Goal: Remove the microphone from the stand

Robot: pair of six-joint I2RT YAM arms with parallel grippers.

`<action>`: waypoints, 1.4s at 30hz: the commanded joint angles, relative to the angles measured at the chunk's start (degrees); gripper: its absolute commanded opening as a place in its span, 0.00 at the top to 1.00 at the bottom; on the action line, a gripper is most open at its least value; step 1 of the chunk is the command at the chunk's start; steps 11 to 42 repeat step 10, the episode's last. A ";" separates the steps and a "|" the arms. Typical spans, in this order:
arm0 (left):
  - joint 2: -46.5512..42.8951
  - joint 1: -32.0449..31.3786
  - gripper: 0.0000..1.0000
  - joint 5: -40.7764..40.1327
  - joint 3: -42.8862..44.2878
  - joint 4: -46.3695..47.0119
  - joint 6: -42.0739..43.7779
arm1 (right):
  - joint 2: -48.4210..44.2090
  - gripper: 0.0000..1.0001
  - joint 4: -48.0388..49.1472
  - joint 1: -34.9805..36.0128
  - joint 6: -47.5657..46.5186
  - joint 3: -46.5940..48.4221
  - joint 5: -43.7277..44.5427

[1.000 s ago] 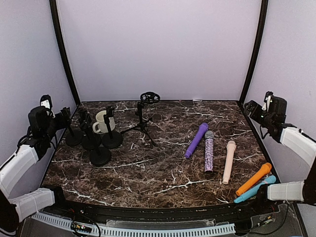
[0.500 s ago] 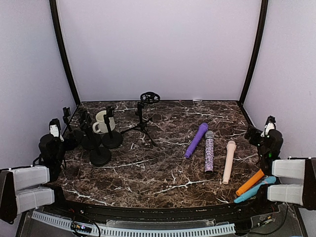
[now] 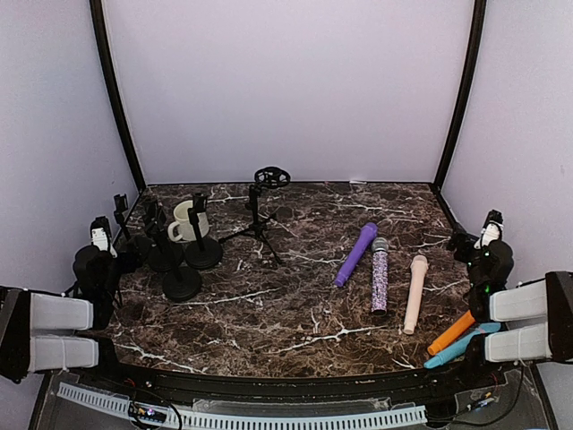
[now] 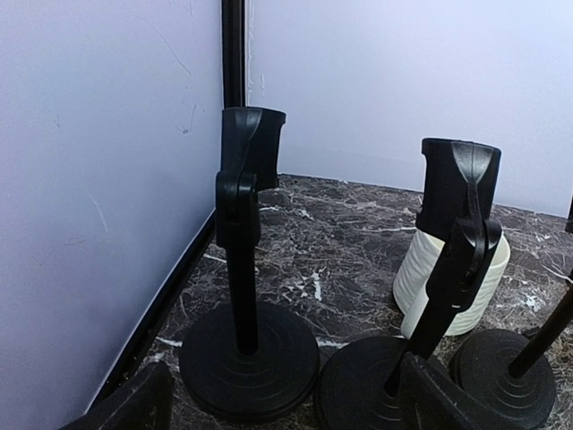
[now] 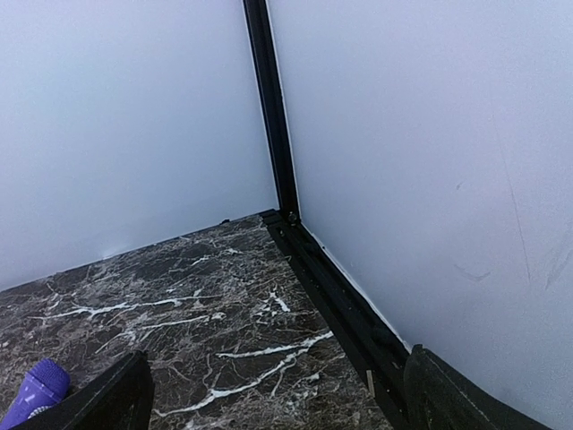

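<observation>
both arms have folded back to the near corners. the left gripper (image 3: 100, 240) and right gripper (image 3: 488, 235) sit with fingers spread wide, holding nothing. every stand (image 3: 202, 237) at the left looks bare, and the microphones (image 3: 379, 275) lie flat on the right, well apart from them. looks finished to me.

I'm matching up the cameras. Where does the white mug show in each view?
Top external: mug at rear left, among the stands.
Left wrist: mug right of centre, behind one of the stands.
Right wrist: not in view.
Shared landmark: the marble table, seen in all three.
</observation>
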 commanded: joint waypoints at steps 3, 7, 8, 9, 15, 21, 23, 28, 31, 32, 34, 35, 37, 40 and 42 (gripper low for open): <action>-2.80 0.15 0.10 -4.58 0.29 0.45 -3.39 | 0.47 0.01 4.88 -0.06 -1.15 -0.88 1.79; -3.17 0.15 0.11 -1.95 0.27 0.24 -2.18 | 1.33 0.01 5.43 -0.06 -0.90 -0.71 0.66; -3.18 0.20 0.11 -1.66 0.37 -0.07 -2.19 | 1.58 0.01 5.54 -0.01 -0.99 -0.64 0.47; -3.22 0.17 0.10 -2.13 0.62 -0.27 -2.40 | 1.77 0.01 5.62 0.02 -1.07 -0.62 0.31; -3.32 0.14 0.09 -2.72 0.77 -0.68 -3.15 | 1.90 0.01 5.78 0.03 -1.09 -0.62 0.26; -3.32 0.14 0.09 -2.72 0.77 -0.68 -3.15 | 1.90 0.01 5.78 0.03 -1.09 -0.62 0.26; -3.32 0.14 0.09 -2.72 0.77 -0.68 -3.15 | 1.90 0.01 5.78 0.03 -1.09 -0.62 0.26; -3.32 0.14 0.09 -2.72 0.77 -0.68 -3.15 | 1.90 0.01 5.78 0.03 -1.09 -0.62 0.26; -3.32 0.14 0.09 -2.72 0.77 -0.68 -3.15 | 1.90 0.01 5.78 0.03 -1.09 -0.62 0.26; -3.32 0.14 0.09 -2.72 0.77 -0.68 -3.15 | 1.90 0.01 5.78 0.03 -1.09 -0.62 0.26; -3.32 0.14 0.09 -2.72 0.77 -0.68 -3.15 | 1.90 0.01 5.78 0.03 -1.09 -0.62 0.26; -3.32 0.14 0.09 -2.72 0.77 -0.68 -3.15 | 1.90 0.01 5.78 0.03 -1.09 -0.62 0.26; -3.32 0.14 0.09 -2.72 0.77 -0.68 -3.15 | 1.90 0.01 5.78 0.03 -1.09 -0.62 0.26; -3.32 0.14 0.09 -2.72 0.77 -0.68 -3.15 | 1.90 0.01 5.78 0.03 -1.09 -0.62 0.26; -3.32 0.14 0.09 -2.72 0.77 -0.68 -3.15 | 1.90 0.01 5.78 0.03 -1.09 -0.62 0.26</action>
